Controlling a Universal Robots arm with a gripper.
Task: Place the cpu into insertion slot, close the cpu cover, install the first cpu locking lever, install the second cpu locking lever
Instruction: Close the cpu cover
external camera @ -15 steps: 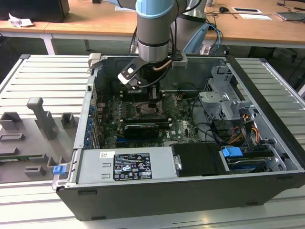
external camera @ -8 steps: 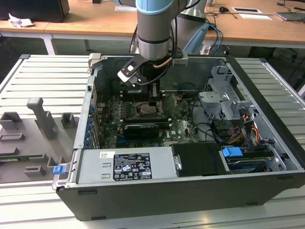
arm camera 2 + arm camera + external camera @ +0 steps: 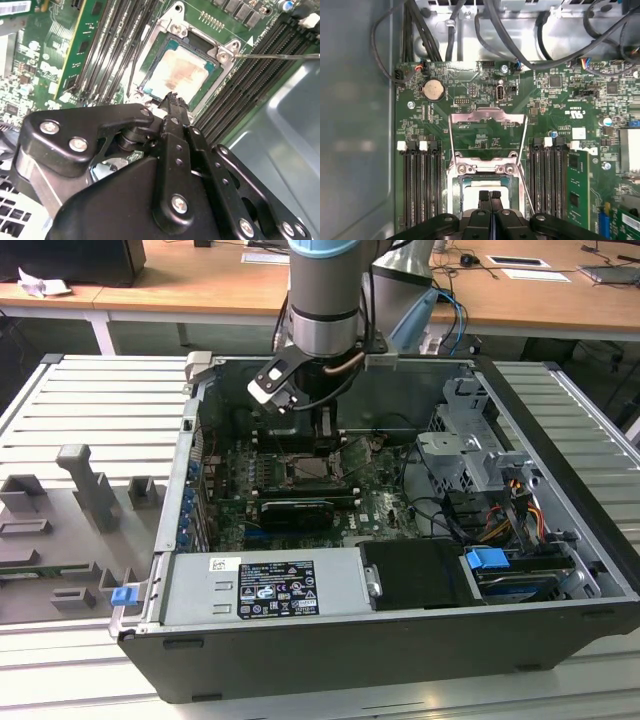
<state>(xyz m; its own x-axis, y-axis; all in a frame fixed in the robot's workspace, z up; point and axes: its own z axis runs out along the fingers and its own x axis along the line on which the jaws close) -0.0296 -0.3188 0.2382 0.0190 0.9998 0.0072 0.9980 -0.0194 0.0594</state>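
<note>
Motherboard (image 3: 485, 95): carries the socket mid-board.
Cpu cover (image 3: 487, 119): thin stiff frame, swung open.
Insertion slot (image 3: 226, 49): holds the cpu.
Cpu (image 3: 177, 75): seated flat; likely light, rigid, fragile; handle by edges.
Claw (image 3: 490, 195): fingers together, empty, over cpu edge.

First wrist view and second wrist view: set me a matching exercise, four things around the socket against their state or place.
Things:
1. cpu cover
2. gripper
3. cpu
4. memory slots

States or places:
A. lying in the insertion slot
B. black rows on both sides of the insertion slot
C. swung open, off the insertion slot
D. shut, tips over the cpu's edge

Pairs: 1-C, 2-D, 3-A, 4-B
</note>
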